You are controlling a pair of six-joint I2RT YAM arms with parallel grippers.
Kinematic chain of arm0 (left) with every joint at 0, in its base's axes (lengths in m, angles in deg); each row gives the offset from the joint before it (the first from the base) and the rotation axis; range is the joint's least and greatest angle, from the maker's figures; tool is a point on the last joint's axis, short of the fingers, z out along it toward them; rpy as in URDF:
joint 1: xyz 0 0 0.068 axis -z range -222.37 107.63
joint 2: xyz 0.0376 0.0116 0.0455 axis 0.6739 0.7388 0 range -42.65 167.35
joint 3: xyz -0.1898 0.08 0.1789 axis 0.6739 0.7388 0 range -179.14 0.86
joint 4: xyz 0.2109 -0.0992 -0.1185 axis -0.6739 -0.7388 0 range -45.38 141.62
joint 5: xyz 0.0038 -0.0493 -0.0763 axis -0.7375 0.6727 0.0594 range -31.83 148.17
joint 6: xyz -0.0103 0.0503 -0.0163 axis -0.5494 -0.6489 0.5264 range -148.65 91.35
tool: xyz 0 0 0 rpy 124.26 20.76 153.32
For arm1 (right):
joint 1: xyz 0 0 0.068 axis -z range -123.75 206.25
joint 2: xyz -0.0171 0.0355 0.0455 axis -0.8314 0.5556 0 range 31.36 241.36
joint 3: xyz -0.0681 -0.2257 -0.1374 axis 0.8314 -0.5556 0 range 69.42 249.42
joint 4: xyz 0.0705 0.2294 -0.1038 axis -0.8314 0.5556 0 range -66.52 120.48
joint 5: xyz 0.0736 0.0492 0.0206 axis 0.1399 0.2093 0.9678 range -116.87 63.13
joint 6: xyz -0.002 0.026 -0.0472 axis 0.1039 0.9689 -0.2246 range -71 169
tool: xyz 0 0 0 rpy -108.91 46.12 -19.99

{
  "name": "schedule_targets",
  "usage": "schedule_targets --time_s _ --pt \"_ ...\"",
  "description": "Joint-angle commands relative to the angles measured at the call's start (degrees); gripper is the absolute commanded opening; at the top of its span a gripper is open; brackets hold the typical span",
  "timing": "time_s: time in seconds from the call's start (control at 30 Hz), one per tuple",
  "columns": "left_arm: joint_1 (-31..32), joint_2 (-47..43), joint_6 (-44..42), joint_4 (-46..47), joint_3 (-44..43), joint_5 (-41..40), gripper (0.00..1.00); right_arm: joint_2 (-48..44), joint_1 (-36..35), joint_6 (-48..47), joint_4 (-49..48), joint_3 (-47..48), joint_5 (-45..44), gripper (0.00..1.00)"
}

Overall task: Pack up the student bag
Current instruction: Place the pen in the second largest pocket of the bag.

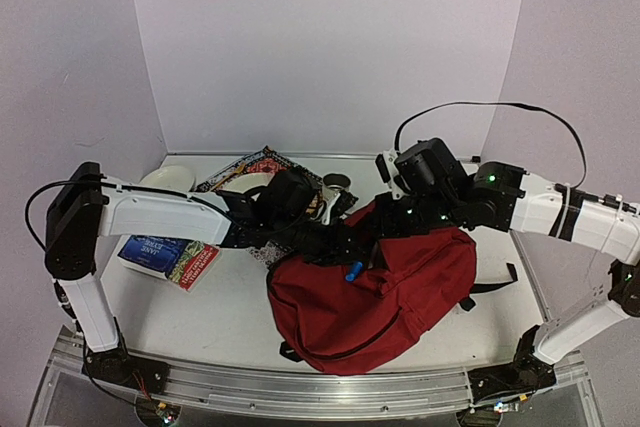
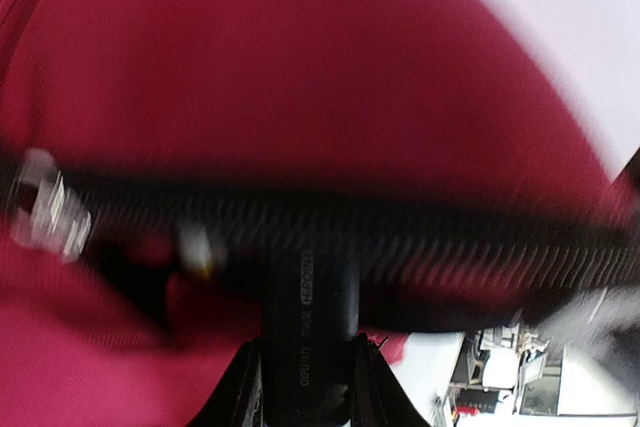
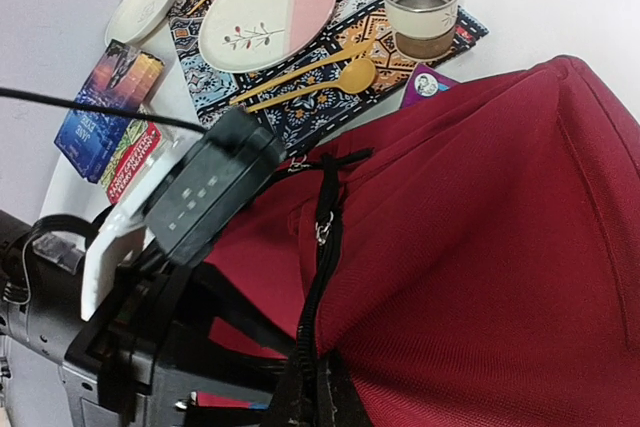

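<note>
Evidently putting a marker into the student bag (image 1: 385,292).
Left hand (image 2: 305,367) pinches the marker; right hand (image 3: 312,397) is clamped tight on the zipper edge (image 3: 318,287).

Both arms reach inward from their bases at the near edge and meet at mid-table. The left arm stands upright to a raised elbow, then its forearm runs level to the right. The left gripper (image 2: 305,372) points forward, its jaws partly closed on a marker. The right arm rises at the right edge and its forearm stretches left, wrist bent downward. The right gripper (image 1: 388,225) is fully closed, just beside the left one.
</note>
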Motion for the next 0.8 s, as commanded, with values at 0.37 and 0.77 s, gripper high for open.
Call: schedule_targets --time_s 0.37,0.77 --pt "0.04 7.69 9.27 9.66 -7.74 -12.17 0.0 0.51 -2.55 -0.53 -5.18 2.77 1.61 0.0" --pt "0.25 8.05 15.75 15.89 -6.19 -18.56 0.2 1.46 -3.17 -0.77 -6.39 3.2 1.51 0.0"
